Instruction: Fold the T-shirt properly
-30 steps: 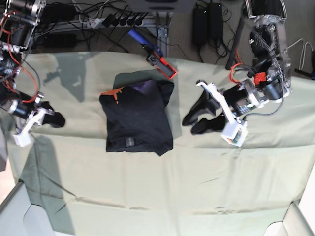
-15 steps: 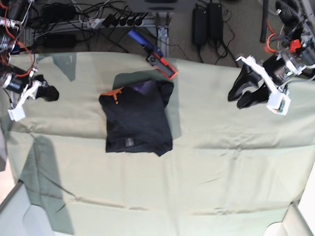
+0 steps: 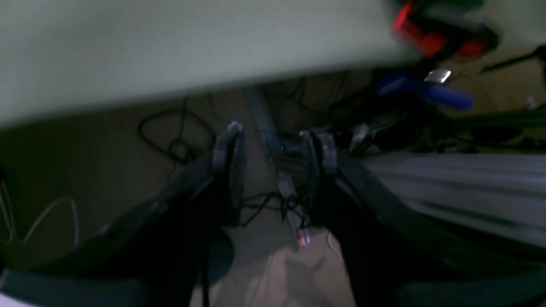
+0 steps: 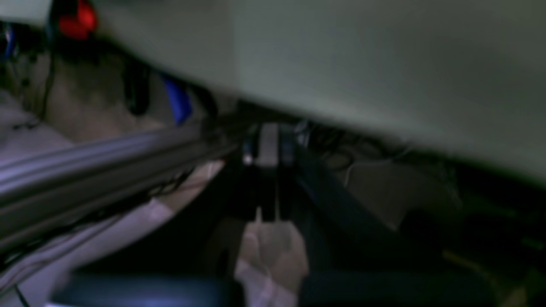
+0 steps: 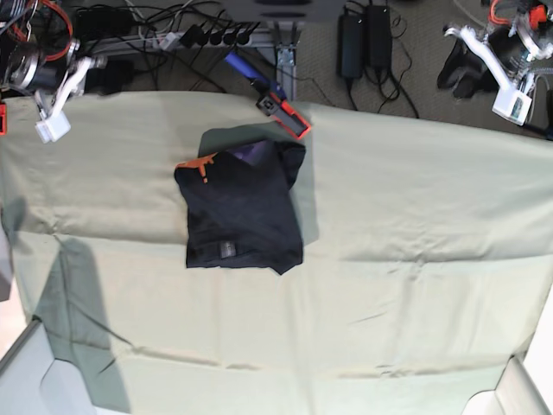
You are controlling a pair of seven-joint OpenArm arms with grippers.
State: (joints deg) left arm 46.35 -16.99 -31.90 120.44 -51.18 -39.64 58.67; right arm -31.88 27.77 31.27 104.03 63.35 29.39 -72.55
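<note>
The black T-shirt (image 5: 244, 210) lies folded into a compact rectangle on the pale green table cloth (image 5: 406, 259), left of centre, with an orange trim and a bit of purple print at its far edge. My left gripper (image 5: 458, 78) hangs beyond the table's far right edge, well away from the shirt. In the left wrist view the left gripper (image 3: 273, 170) is open with nothing between its fingers, over the floor cables. My right gripper (image 5: 111, 78) sits past the far left edge. The right gripper (image 4: 268, 170) is shut and empty in the right wrist view. Neither touches the shirt.
A red and blue clamp (image 5: 283, 114) is fixed to the far table edge just behind the shirt. Cables, a power strip (image 5: 203, 36) and black power bricks (image 5: 363, 39) lie on the floor beyond. White surfaces (image 5: 26, 380) show at both near corners.
Both arms have pulled back from over the cloth to beyond the table's far edge, left arm to the far right, right arm to the far left. The T-shirt has not moved.
</note>
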